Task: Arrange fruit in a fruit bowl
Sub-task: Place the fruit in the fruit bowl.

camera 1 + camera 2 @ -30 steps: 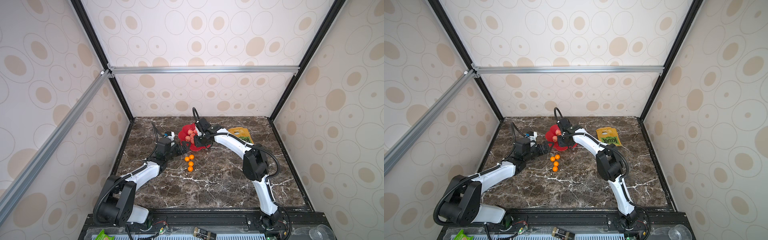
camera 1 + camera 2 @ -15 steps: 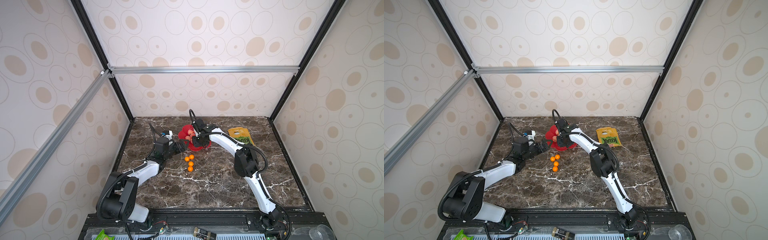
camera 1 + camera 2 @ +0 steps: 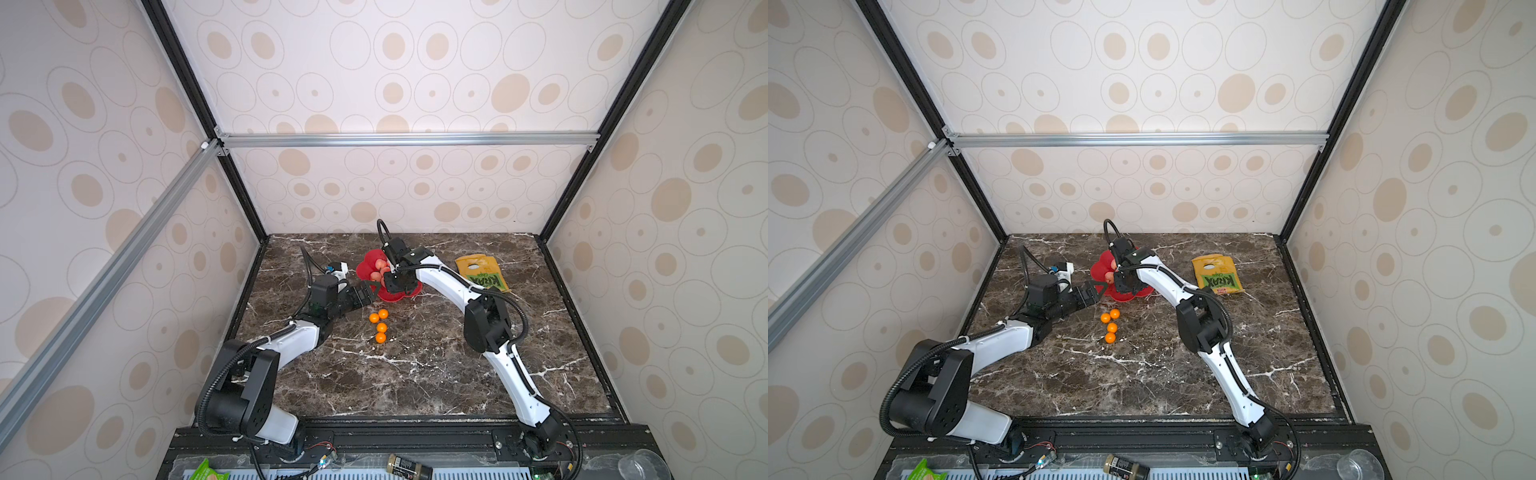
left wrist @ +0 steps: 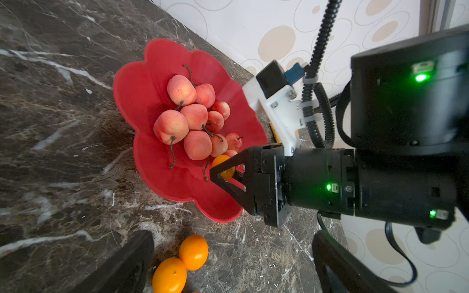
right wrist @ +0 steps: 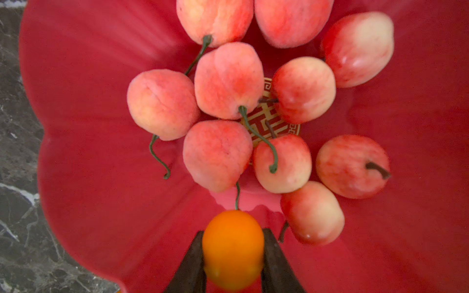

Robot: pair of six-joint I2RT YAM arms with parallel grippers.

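Note:
The red flower-shaped fruit bowl (image 3: 365,272) (image 3: 1099,272) (image 4: 142,83) (image 5: 76,76) holds several pink-red fruits (image 4: 195,116) (image 5: 228,81) (image 3: 380,266) clustered over its gold centre mark (image 5: 269,121). My right gripper (image 3: 390,282) (image 3: 1119,282) (image 4: 220,171) (image 5: 233,236) is inside the bowl's near side, shut on one orange fruit (image 5: 233,250) (image 4: 223,162) beside the pink ones. Whether the orange fruit touches the bowl I cannot tell. My left gripper (image 3: 372,291) (image 3: 1096,291) (image 4: 228,258) stands open and empty by the bowl's near-left rim. Several orange fruits (image 3: 380,326) (image 3: 1112,326) (image 4: 193,251) lie on the table just in front.
A yellow-green snack bag (image 3: 478,272) (image 3: 1217,274) lies flat to the right of the bowl. The marble table (image 3: 415,374) is walled at the back and on both sides. The two grippers are close together at the bowl's near-left edge.
The right arm swung a little to the left over the bowl early in the second and has held since. The left arm has barely moved.

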